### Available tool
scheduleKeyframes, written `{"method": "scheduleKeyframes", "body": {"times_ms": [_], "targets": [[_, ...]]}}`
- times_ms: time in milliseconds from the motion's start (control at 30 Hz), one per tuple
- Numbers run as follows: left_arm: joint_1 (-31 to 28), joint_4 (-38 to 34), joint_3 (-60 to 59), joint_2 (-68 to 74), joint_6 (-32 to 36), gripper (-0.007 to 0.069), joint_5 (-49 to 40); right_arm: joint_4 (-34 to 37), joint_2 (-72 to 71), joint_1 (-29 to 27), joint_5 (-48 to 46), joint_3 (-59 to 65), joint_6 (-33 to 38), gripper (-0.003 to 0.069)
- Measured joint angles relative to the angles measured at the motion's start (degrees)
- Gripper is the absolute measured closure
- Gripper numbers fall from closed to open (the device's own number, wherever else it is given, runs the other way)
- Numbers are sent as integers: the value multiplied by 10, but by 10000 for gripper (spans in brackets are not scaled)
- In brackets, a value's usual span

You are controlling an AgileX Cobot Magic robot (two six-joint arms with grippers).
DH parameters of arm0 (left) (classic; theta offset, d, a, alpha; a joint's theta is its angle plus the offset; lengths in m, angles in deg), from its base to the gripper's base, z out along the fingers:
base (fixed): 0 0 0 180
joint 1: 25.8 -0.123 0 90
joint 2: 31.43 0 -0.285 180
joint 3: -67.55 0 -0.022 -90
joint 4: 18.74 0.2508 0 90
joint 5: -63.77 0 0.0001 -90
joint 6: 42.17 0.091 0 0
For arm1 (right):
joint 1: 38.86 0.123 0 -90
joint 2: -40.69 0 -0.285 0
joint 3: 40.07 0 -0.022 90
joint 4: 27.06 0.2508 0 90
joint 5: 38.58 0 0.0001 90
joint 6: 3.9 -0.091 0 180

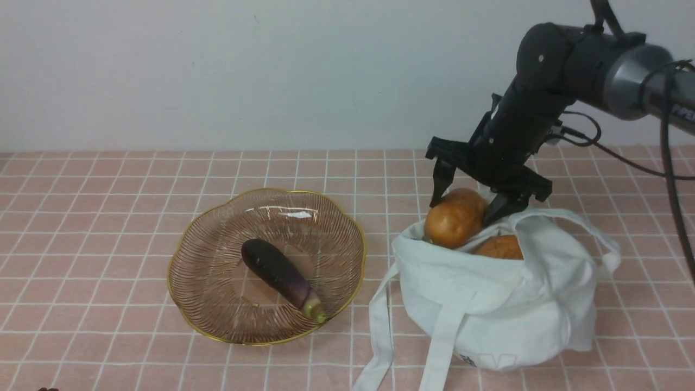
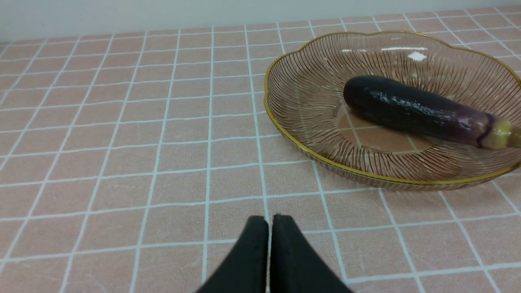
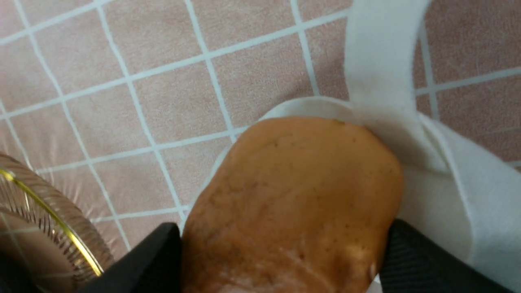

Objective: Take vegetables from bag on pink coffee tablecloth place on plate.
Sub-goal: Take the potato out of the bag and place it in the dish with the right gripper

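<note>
My right gripper (image 1: 464,209) is shut on an orange-brown vegetable (image 1: 453,217) and holds it at the mouth of the white bag (image 1: 488,298). In the right wrist view the vegetable (image 3: 293,203) fills the space between both black fingers (image 3: 415,260). A second orange-brown vegetable (image 1: 499,247) lies inside the bag. The ribbed glass plate (image 1: 217,320) with a gold rim sits left of the bag on the pink grid tablecloth (image 1: 108,217) and holds a dark purple eggplant (image 1: 279,271). My left gripper (image 2: 268,228) is shut and empty, low over the cloth, near the plate (image 2: 325,154).
The bag's long white straps (image 1: 380,336) trail over the cloth toward the front edge. A white wall (image 1: 217,65) stands behind the table. The right arm's cables (image 1: 668,152) hang at the far right.
</note>
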Motion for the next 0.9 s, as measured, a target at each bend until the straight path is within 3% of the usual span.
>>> {"method": "scheduleKeyframes", "body": {"times_ms": [333, 467, 667, 767, 900], "targets": [[0, 0, 0, 0, 0, 630, 0, -17, -98, 0, -4, 0, 83, 100], [0, 0, 0, 0, 0, 630, 0, 24, -138, 4, -4, 0, 135, 100], [0, 0, 0, 0, 0, 630, 0, 129, -156, 102, 59, -2, 303, 100], [0, 0, 0, 0, 0, 630, 0, 107, -115, 161, 110, -4, 355, 100], [0, 0, 0, 0, 0, 630, 0, 51, -62, 189, 145, -4, 360, 100]]}}
